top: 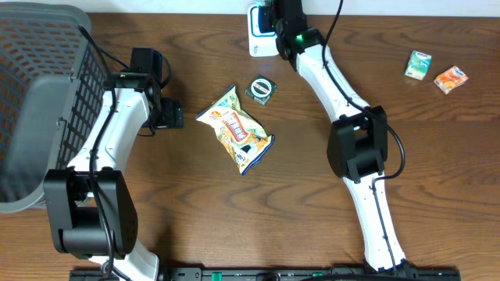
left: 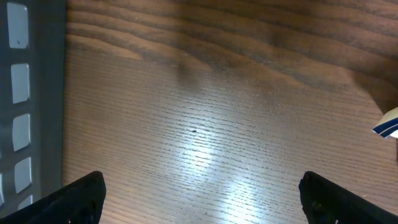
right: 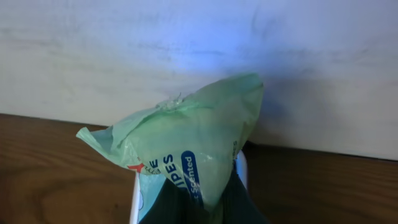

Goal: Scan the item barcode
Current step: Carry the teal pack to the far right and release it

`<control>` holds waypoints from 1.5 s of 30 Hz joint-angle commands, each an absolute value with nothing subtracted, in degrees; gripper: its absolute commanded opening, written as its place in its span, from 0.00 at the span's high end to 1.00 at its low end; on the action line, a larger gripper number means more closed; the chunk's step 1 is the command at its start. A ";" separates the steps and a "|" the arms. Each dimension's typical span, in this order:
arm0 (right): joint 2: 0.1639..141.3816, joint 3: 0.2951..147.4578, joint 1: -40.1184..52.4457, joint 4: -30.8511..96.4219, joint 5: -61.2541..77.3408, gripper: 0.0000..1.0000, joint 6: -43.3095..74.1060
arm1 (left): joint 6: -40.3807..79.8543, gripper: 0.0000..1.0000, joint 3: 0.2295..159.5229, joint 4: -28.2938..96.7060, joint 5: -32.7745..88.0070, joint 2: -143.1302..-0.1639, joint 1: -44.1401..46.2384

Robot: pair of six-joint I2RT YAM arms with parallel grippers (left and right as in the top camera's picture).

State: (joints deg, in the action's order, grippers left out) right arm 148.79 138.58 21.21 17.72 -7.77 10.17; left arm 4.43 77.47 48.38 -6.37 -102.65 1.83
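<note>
- A pale green wipes packet [right: 186,146] is held up in front of a white wall [right: 186,50]; blue print reading "Scented" is seen on its lower face, and its top is crumpled to a point.
- The packet is pinched from below by the right gripper [right: 199,208], whose dark fingers are closed tightly on its lower edge.
- Directly behind the packet, a white device [right: 241,169] is seen, with a blue glow cast on the wall above it.
- In the overhead view, the right gripper [top: 273,19] and the white device [top: 256,39] are found at the top centre of the frame.
- The left gripper [top: 158,90] is placed in the left part of the frame, beside a grey basket [top: 39,94]; its jaws are spread wide and nothing is held between them.
- In the left wrist view, only bare wood of the counter [left: 199,112] is seen between the fingers [left: 81,196].
- A yellow snack bag [top: 234,129] lies on the counter near the frame's centre, with a small dark packet [top: 262,88] just above and to the right of it.
- A green carton [top: 419,65] and an orange carton [top: 451,79] lie close together at the upper right.
</note>
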 commanded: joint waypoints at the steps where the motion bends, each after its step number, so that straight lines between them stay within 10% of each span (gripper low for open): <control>1: 145.12 143.00 19.00 21.65 -11.46 0.99 9.13 | 4.10 0.02 77.30 48.58 -6.72 -102.69 1.78; 21: 140.79 143.76 -8.56 64.10 -31.22 0.98 -3.62 | 4.10 0.02 77.30 48.58 -6.72 -102.69 1.78; 24: 140.79 143.55 -13.04 66.63 -23.97 0.63 -2.09 | 4.10 0.02 77.30 48.58 -6.72 -102.69 1.78; 25: 140.79 143.55 -13.76 67.05 -22.13 0.01 -1.26 | 4.10 0.02 77.30 48.58 -6.70 -102.69 1.78; 45: 140.81 133.05 -2.00 82.61 25.04 0.01 3.31 | 4.10 0.02 77.30 48.58 -6.72 -102.69 1.78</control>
State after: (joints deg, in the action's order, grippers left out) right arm 142.45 136.81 -6.04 81.84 22.92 2.63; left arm 4.43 77.47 48.40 -6.35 -102.65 1.83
